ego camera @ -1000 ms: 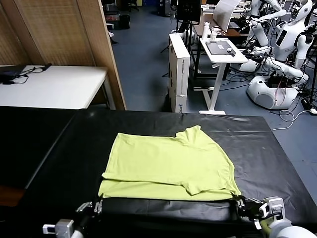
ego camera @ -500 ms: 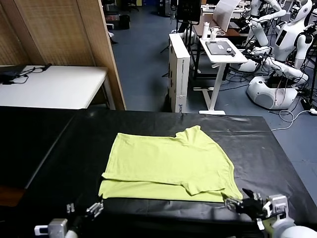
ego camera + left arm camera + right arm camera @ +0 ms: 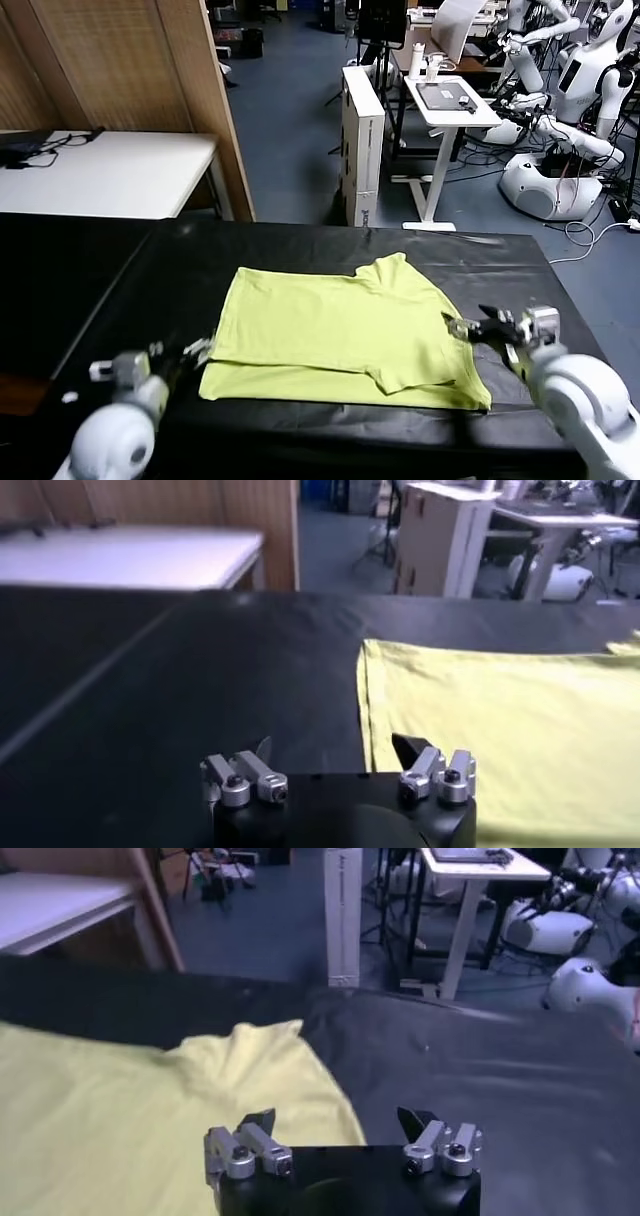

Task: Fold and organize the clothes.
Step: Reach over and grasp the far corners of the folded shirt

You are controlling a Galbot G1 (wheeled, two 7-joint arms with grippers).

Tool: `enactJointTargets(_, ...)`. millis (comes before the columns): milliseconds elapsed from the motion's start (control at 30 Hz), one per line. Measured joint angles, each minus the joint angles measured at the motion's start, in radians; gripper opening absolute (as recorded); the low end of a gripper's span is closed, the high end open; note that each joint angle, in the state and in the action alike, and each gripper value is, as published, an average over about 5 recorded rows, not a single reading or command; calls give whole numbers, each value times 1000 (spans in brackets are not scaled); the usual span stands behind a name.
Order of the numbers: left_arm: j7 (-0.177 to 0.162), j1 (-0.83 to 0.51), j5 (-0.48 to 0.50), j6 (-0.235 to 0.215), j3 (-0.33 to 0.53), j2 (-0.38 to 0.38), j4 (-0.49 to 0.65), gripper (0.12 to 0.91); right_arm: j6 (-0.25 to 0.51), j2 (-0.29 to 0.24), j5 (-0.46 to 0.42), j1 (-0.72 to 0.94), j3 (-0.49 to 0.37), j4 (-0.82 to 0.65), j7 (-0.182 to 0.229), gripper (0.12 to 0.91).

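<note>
The clothes are one lime T-shirt [image 3: 340, 335], lying flat and partly folded on the black table [image 3: 120, 290], with a sleeve poking out at its far edge. My left gripper [image 3: 197, 351] hovers open just off the shirt's near left corner, nothing between its fingers. In the left wrist view that gripper [image 3: 335, 750] stands over bare table with the shirt's edge [image 3: 500, 730] beside one fingertip. My right gripper [image 3: 468, 327] is open at the shirt's right edge. The right wrist view shows that gripper [image 3: 337, 1120] empty, straddling the edge of the shirt [image 3: 130, 1098].
A white table [image 3: 110, 170] and a wooden partition [image 3: 130, 60] stand behind on the left. Beyond the table's far edge are a white cabinet [image 3: 362, 140], a white desk [image 3: 450, 100] and other robots [image 3: 560, 110]. Bare black table surrounds the shirt.
Both grippers have come up from the table's near edge and forward, the left to the shirt's near left corner, the right to its right edge. The shirt has not moved.
</note>
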Motion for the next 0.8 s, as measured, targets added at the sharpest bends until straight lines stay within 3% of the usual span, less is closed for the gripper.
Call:
enactJointTargets(167,52,-127,17,-4,73,5,109,907,0,19,-21,62,-44,-70,-19,907)
enactJointTargets(500,71,-322,9,3,191,-19,300,907,0,48,-64,152,-117,-166,-86,907)
enactJointTargets(800,93,-355,31,4,228,-30,353,907,0,72,-96,206,-174,-233,-124,906)
